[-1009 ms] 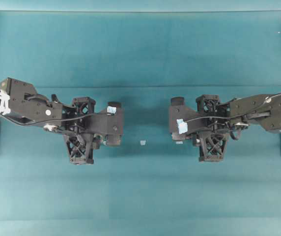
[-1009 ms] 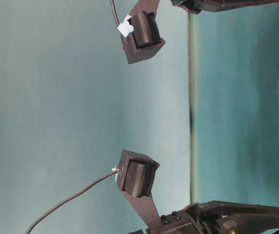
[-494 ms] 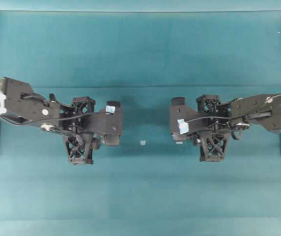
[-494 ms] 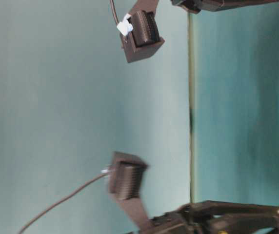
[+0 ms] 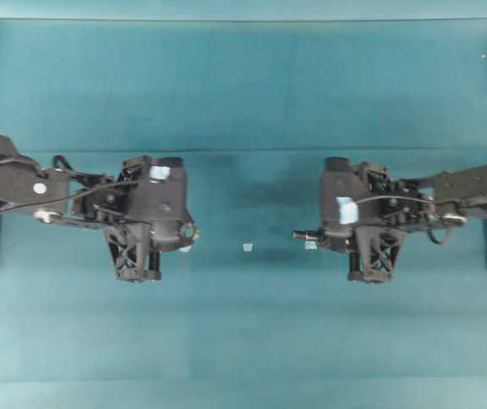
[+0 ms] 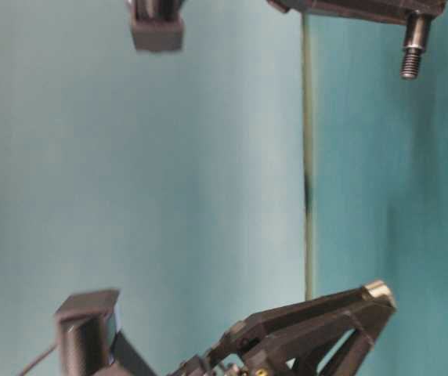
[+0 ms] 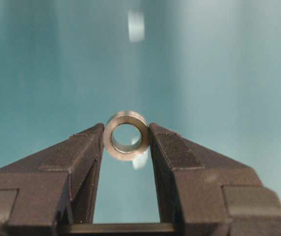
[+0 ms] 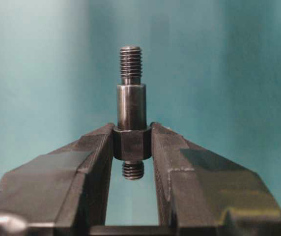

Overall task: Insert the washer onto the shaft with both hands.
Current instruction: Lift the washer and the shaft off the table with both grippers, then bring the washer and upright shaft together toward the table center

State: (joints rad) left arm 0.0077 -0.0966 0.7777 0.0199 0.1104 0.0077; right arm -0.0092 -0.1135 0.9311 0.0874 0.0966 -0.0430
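Your left gripper (image 7: 126, 142) has its fingers clamped on the washer (image 7: 126, 135) — bore facing the wrist camera. Your right gripper (image 8: 132, 145) pinches the shaft (image 8: 131, 105) by its hex collar, threaded tip pointing away. Seen from overhead, the two sit well apart over the teal surface (image 5: 243, 85) — a pale tape scrap (image 5: 247, 248) lies between them.

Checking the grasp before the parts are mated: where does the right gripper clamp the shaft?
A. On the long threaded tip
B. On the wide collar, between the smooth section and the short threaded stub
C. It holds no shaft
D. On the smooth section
B: in the right wrist view the right gripper pinches the shaft at its collar, smooth section and threaded tip protruding beyond.
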